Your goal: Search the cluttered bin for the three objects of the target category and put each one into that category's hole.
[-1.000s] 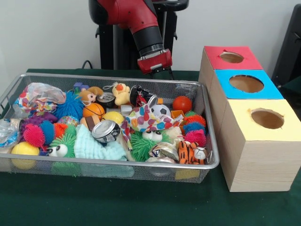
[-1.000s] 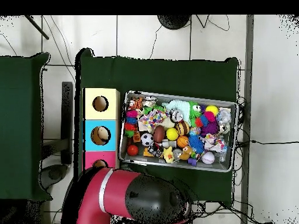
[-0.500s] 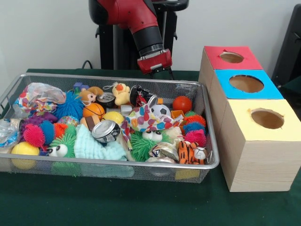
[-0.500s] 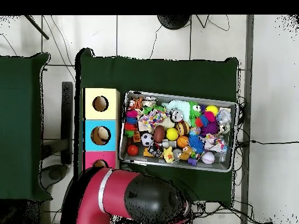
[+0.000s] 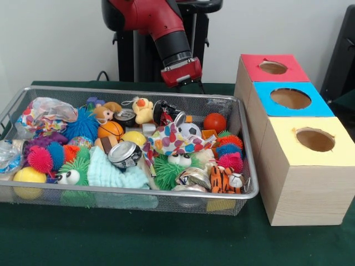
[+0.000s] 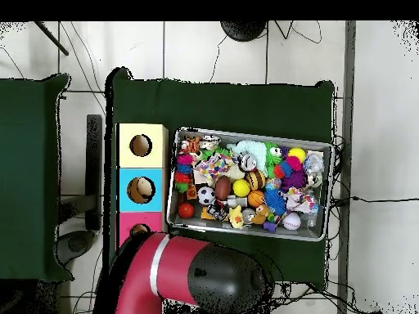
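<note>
A wire mesh bin (image 5: 238, 119) holds several toys, among them an orange basketball (image 5: 110, 129), a red ball (image 5: 214, 122), a small soccer ball (image 5: 190, 130), a crushed can (image 5: 124, 154) and a tiger toy (image 5: 224, 178). To its right stand three boxes with round holes: red (image 5: 273, 67), blue (image 5: 290, 98) and yellow (image 5: 314, 139). My gripper (image 5: 188, 85) hangs behind the bin's far rim, above the green cloth, with nothing seen in it. In the overhead view the arm (image 6: 196, 282) hides the gripper. A tan object shows inside the blue box's hole (image 6: 141, 190).
Spiky rubber balls (image 5: 228, 149), a mint cloth (image 5: 111, 173), a polka-dot fabric (image 5: 175, 141), a yellow duck (image 5: 143, 110) and plastic bags (image 5: 47, 112) crowd the bin. Green cloth (image 5: 138, 238) covers the table in front. The bin (image 6: 327, 192) nearly touches the boxes.
The arm has shifted slightly; in the overhead view its bulk moved a little right. The bin's contents and the boxes are unchanged.
</note>
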{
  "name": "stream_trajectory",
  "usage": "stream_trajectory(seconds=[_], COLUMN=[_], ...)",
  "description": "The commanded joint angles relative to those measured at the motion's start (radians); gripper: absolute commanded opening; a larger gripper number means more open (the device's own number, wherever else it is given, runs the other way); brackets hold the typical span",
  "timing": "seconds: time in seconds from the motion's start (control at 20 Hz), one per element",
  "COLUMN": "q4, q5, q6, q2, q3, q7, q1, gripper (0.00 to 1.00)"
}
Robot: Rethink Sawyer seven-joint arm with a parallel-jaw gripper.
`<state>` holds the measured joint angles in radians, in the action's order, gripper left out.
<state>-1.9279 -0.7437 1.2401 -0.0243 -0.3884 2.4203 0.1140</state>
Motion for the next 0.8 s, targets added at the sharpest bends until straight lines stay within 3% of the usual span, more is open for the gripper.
stream_trajectory(seconds=[0.05,0.2,0.8], q4=[0.298,0.241,0.077], q5=[0.111,0.127,0.237], q6=[-0.986,-1.085,-1.193], q2=[-0.232,-0.178,-0.044], q3=[0.266,0.307,0.340], q7=[0.089,0.080,0.044], q1=[0.130,0.177,0.193], gripper=[1.00,1.00,1.00])
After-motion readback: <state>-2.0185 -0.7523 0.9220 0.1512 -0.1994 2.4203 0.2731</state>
